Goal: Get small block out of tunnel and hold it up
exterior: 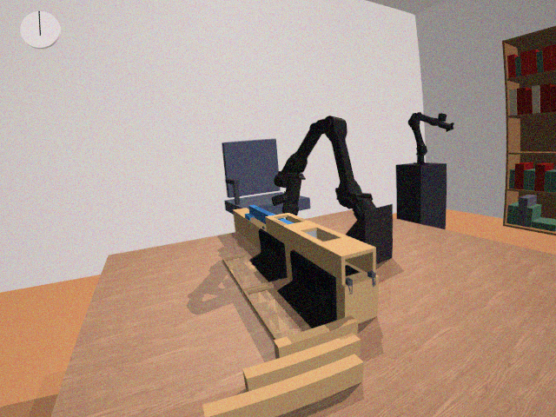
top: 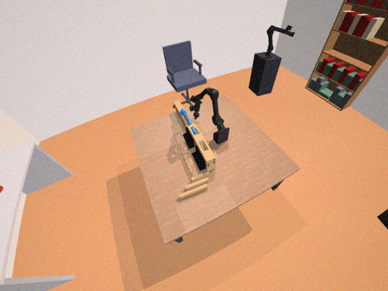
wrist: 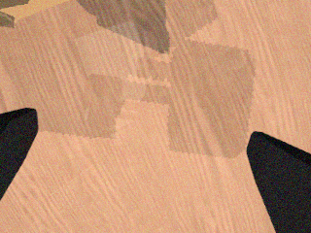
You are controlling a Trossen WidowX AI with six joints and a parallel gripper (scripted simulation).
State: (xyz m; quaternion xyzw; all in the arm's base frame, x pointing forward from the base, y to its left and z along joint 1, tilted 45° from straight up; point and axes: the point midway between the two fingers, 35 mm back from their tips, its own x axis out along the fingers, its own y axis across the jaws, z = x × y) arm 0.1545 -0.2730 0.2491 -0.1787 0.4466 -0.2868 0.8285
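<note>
Wooden loose rods are seen leftmost in the exterior view, on the table off the near end of the tunnel. None is held. Low wooden strip is laid along the tunnel's left side, on the table.

Blue handle is next, stuck out of the tunnel's far end, its inner part seen through the far top window. Handle is not gripped. Far enough out for the block to be freed? Cannot be told.

Gripper is held up right of the handle, on the arm base side of the tunnel's far end. Jaws are wide apart, nothing between them; only tabletop is shown between the fingertips in the wrist view. Fingertips are partly hidden behind the tunnel in the exterior view.

Tunnel is upright on the table, roof on, two windows in top. Block is not visible in any view; by the task it is put inside the tunnel, so away from the jaws, exact spot unclear.

Arm base is rightmost, beside the tunnel.

Progress judged early: no block out, nothing lifted. Left to do: block to be shifted to an opening, probably by the handle, then grasped, taken out and held up. Handle could be knocked askew if approached too low.
</note>
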